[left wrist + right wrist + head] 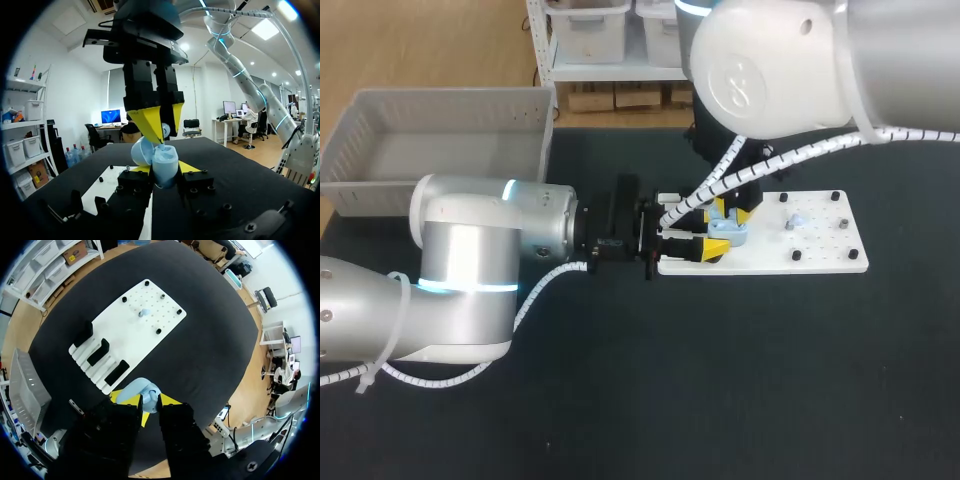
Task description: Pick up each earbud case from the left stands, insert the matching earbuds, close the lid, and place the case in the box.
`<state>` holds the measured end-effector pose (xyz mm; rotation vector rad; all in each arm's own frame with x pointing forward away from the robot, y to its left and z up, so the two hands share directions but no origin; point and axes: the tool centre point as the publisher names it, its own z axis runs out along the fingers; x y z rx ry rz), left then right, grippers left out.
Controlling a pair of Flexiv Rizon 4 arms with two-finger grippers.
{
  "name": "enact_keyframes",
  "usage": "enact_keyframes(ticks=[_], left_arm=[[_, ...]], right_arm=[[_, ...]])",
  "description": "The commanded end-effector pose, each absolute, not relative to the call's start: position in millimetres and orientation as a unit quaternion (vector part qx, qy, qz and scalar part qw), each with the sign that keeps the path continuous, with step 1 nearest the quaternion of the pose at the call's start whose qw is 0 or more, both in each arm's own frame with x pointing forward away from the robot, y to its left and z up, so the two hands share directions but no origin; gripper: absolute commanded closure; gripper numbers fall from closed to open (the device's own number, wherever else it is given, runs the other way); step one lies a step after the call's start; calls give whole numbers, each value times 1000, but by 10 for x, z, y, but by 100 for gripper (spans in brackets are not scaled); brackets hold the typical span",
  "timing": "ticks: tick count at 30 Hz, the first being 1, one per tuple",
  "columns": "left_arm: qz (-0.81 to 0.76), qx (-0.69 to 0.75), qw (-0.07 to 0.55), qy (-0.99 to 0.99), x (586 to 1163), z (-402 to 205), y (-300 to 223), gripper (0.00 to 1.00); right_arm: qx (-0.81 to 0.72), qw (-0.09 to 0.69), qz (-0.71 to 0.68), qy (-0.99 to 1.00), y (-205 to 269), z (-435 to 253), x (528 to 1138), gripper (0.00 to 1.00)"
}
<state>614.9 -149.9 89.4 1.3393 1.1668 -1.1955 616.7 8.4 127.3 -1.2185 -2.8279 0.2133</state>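
Observation:
My left gripper (pixel 164 170) is shut on a light blue earbud case (pixel 166 164) whose lid (pixel 141 150) stands open, held just over the near edge of the white board (pixel 820 250). From above, my right gripper (pixel 159 131) hangs directly over the open case with a small light blue earbud (pixel 165 131) pinched between its yellow tips. In the head view both grippers meet at the board's left part, the left gripper (pixel 710 248) below the right gripper (pixel 730 213). A second earbud (pixel 797 220) lies on the board among the pegs. In the right wrist view the case (pixel 142 388) sits just ahead of my fingers.
A grey basket (pixel 365 130) stands at the table's far left corner. Three black stands (pixel 98 351) rise from the slotted end of the board, and black pegs (pixel 834 196) dot its right half. Black tabletop surrounds the board.

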Motion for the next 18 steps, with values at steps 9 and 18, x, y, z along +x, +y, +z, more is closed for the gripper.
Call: enact_keyframes(ticks=[9,18], left_arm=[[-488,547,483,479,6128,890,-1501,100],[-488,547,483,479,6128,890,-1501,100]], right_arm=[[-400,29,73,-913,64,1191,6176,100],[-398,32,58,-915,40,1234,6099,0]])
